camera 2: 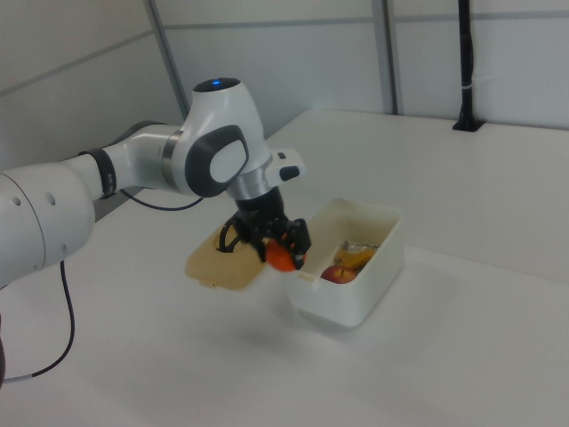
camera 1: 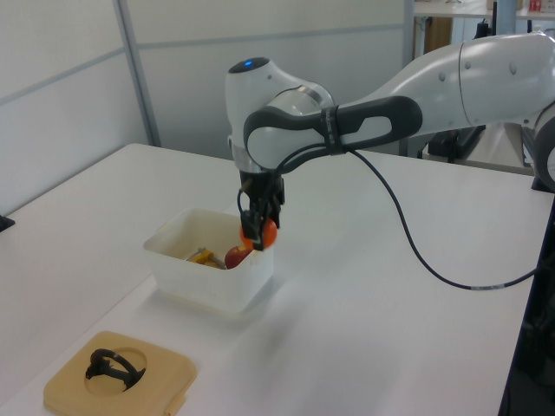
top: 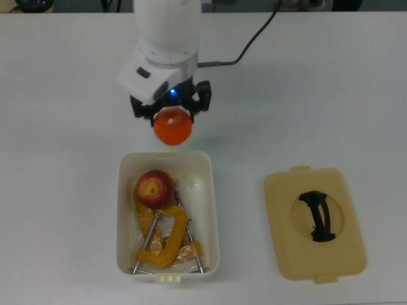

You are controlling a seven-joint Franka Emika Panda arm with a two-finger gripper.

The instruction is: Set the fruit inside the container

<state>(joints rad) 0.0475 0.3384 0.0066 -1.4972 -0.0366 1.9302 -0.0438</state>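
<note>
The gripper (top: 170,109) is clenched on the orange fruit (top: 172,126), held in the air just outside the container (top: 212,210) by its short wall at the top view's upper end; the tub's long axis runs away from it down the top view; the apple (top: 153,187) already lies inside; the arm's wrist points straight down.

Bright orange fruit (top: 172,126) clamped between the fingers (top: 202,98), off the table. Dark red apple (top: 153,187) inside the white tub (top: 210,210), below and just beyond the fingers.
</note>
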